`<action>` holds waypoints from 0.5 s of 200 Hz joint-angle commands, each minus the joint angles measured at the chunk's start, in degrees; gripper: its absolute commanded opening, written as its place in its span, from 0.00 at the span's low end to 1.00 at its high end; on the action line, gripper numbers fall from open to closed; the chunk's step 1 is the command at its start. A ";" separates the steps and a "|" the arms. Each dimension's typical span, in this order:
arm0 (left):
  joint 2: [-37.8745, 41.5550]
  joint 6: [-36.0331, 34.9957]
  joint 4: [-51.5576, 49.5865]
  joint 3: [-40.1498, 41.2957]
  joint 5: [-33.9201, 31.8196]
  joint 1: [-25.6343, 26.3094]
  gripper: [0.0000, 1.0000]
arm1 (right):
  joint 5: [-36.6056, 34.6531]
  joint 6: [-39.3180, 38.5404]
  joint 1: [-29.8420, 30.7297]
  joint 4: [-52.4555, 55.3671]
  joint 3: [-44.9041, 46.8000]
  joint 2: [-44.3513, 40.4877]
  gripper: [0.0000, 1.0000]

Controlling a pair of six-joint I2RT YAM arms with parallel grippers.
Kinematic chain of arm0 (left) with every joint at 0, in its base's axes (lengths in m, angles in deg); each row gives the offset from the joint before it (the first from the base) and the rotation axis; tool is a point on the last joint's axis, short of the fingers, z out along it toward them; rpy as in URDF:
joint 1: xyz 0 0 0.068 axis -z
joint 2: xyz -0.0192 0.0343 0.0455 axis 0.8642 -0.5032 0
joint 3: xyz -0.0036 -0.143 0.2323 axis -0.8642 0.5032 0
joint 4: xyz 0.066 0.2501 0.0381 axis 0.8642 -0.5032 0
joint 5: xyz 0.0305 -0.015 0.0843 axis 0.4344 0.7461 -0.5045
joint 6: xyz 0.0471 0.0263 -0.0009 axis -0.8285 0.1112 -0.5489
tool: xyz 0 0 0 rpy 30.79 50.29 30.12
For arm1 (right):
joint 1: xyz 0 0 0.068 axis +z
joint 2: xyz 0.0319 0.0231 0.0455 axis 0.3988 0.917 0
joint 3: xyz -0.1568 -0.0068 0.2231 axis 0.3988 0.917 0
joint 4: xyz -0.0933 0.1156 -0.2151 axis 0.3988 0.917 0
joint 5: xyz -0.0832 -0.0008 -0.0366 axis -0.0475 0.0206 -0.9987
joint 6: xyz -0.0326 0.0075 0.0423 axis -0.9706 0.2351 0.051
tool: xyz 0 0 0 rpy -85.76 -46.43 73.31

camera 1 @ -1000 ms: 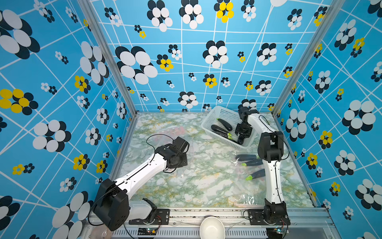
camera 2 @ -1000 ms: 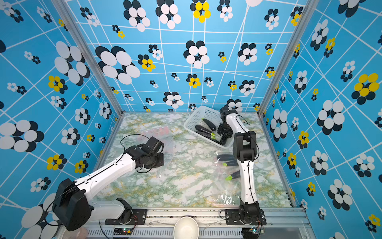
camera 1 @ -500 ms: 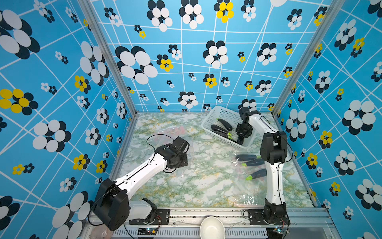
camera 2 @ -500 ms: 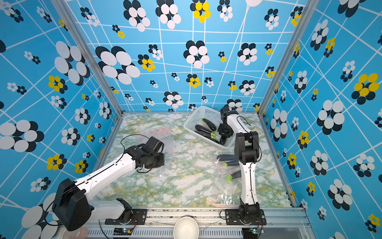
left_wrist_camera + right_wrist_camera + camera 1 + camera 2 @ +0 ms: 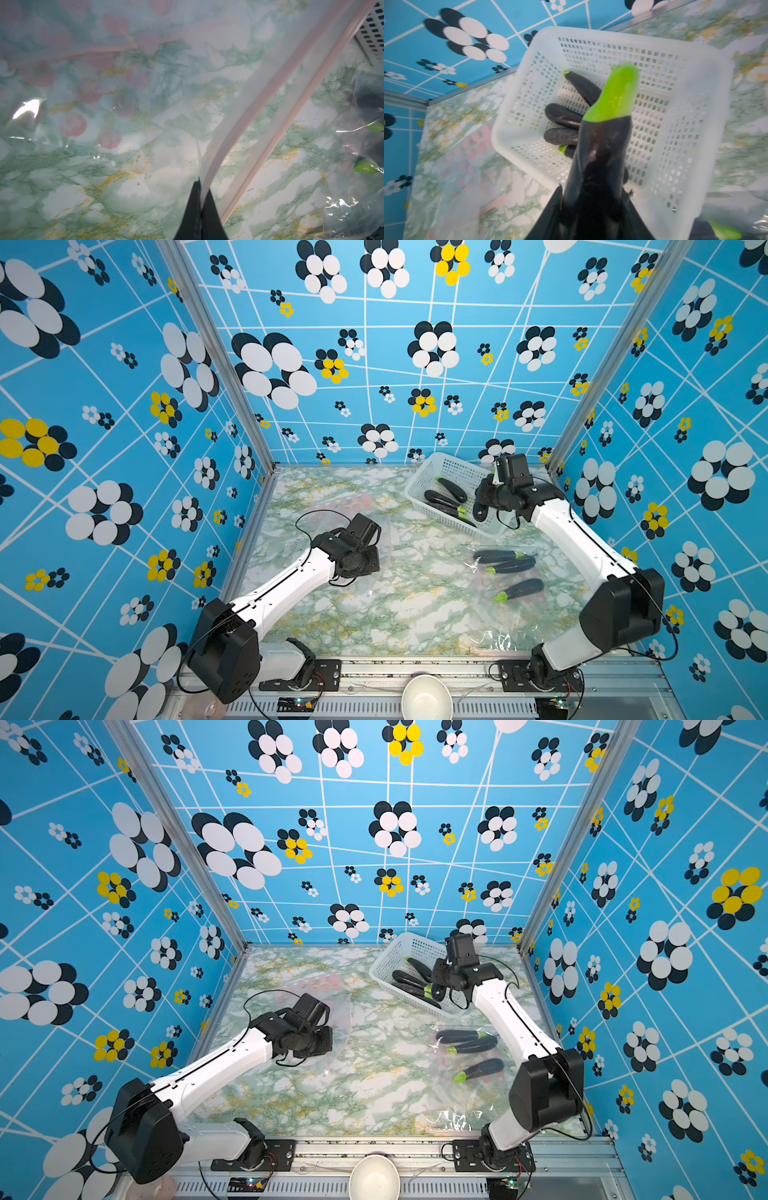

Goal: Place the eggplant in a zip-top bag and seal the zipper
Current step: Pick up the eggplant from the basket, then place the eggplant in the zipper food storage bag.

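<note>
A white bowl [image 5: 426,696] sits on the metal rail at the near edge, between the two arm bases. Just past it, by the near right corner of the counter [image 5: 415,614], lies some crumpled clear plastic [image 5: 496,641]. Farther along the right edge, more clear film covers a lone bagged eggplant [image 5: 519,589]. Just beyond that lies a pair of bagged eggplants [image 5: 505,562], side by side.

About midway along the left side, the left arm [image 5: 291,585] reaches over the zip-top bag [image 5: 384,539]. The bag is translucent with pink dots and spreads toward the far left of the counter. In the left wrist view, the left fingers [image 5: 199,207] are pressed together with a strip of the bag's rim pinched between them. The zipper strip [image 5: 276,133] runs beside that pinched band, with a gap between the two.

In the far right corner stands a white perforated basket [image 5: 428,472], with several basket eggplants [image 5: 562,117] lying on its floor. The right fingers [image 5: 550,218] clamp the eggplant [image 5: 604,141] around its dark body. Its green stem end points away from the wrist, and it is raised above the ones in the basket. In both top views it shows as a dark shape under the right wrist, over the basket's near right part [image 5: 480,512] [image 5: 437,992]. It is well apart from the zip-top bag.
</note>
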 commanded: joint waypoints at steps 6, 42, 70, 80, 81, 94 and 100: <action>0.02 0.53 0.34 -1.56 1.32 -0.63 0.00 | 5.40 6.22 5.99 -18.90 10.55 -6.27 0.33; -0.28 1.20 1.22 -1.64 2.67 -0.72 0.00 | -3.20 8.53 20.35 -34.38 19.72 -11.72 0.33; -0.16 2.27 2.21 -1.56 4.45 -0.80 0.00 | -10.08 8.87 29.39 -47.62 24.52 -10.07 0.33; 0.06 2.67 2.57 -1.49 5.22 -0.81 0.00 | -11.39 8.98 31.50 -52.10 25.36 -8.44 0.33; 0.11 2.75 2.62 -1.48 5.30 -0.80 0.00 | -11.45 9.00 31.63 -52.30 25.37 -8.16 0.33; 0.46 3.44 3.51 -1.21 6.30 -0.89 0.00 | -11.60 8.02 33.54 -56.54 24.64 -5.09 0.33; 0.62 3.69 3.80 -1.12 6.85 -0.94 0.00 | -11.74 7.81 34.40 -57.03 24.05 -4.09 0.33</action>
